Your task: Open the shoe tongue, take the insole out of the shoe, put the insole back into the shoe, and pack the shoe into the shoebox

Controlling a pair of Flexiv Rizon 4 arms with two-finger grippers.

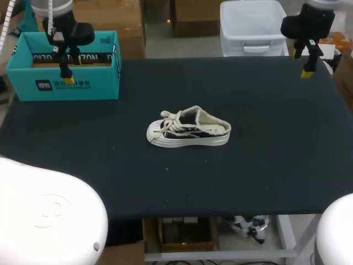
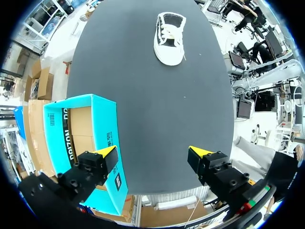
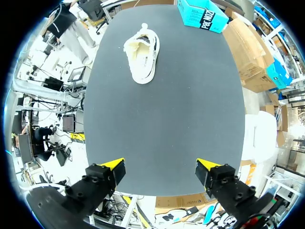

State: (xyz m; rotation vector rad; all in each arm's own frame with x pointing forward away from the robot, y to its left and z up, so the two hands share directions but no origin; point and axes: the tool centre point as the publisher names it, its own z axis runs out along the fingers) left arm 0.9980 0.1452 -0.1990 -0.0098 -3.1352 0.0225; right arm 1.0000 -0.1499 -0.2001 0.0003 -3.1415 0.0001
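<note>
Two sets of jaws hang wide and empty over the counter [image 1: 265, 176], the left jaws above the shoebox [image 1: 94, 83] at its far left corner, the right jaws at its far right corner. Mid-counter, the shoe [image 1: 188, 130] rests on its sole, toe toward the shoebox side. Recommended: pin the heel [image 1: 223, 131] with the right jaws, then pinch the tongue [image 1: 183, 117] behind the laces [image 1: 170, 120] with the left jaws and lift gently.

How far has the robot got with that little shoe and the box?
Nothing looks done yet. The shoe sits on the table, apart from the open teal shoebox. Nothing is in hand: left gripper and right gripper hang open and empty, far from the shoe. Every step is left.
</note>
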